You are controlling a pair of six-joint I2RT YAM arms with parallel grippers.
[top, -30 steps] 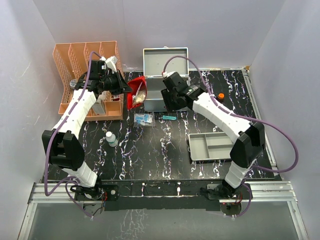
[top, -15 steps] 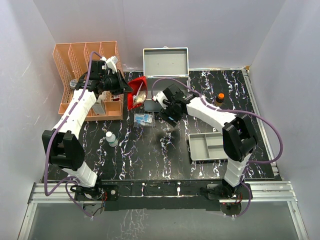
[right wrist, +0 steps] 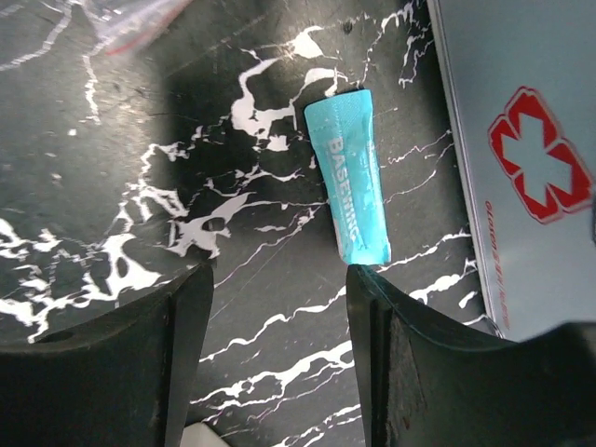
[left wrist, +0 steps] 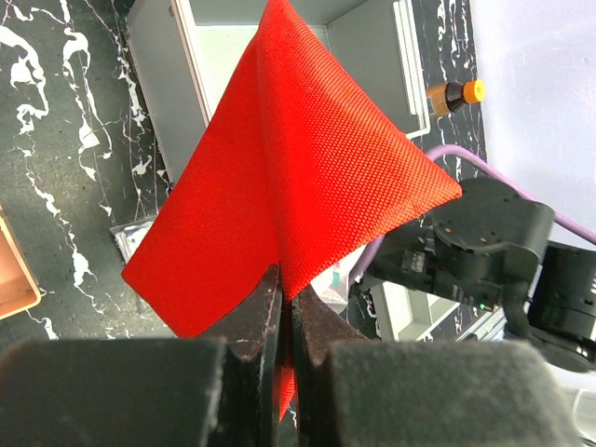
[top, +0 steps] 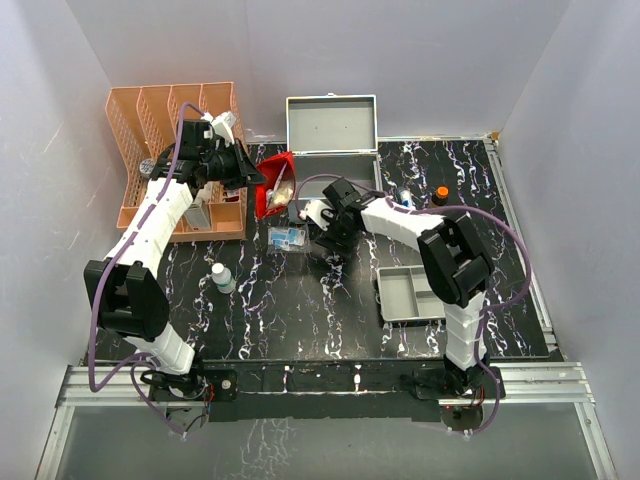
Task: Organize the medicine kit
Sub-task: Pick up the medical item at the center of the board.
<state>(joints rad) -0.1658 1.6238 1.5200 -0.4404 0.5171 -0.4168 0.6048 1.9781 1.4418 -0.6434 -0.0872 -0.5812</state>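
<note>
Pinching pouch (left wrist: 289,177) in fully closed left jaws, holding it raised, likely for loading; poising right jaws spread, empty, over sachet (right wrist: 352,177) on surface (top: 300,310) just beside open kit (top: 332,125) at rear centre.

There was one medicine kit (top: 331,125), one red pouch (top: 272,190), one grey tray (top: 400,298), one orange rack (top: 160,110), one white bottle (top: 222,278), one orange-capped bottle (top: 440,196) and one teal sachet (right wrist: 352,177).
</note>
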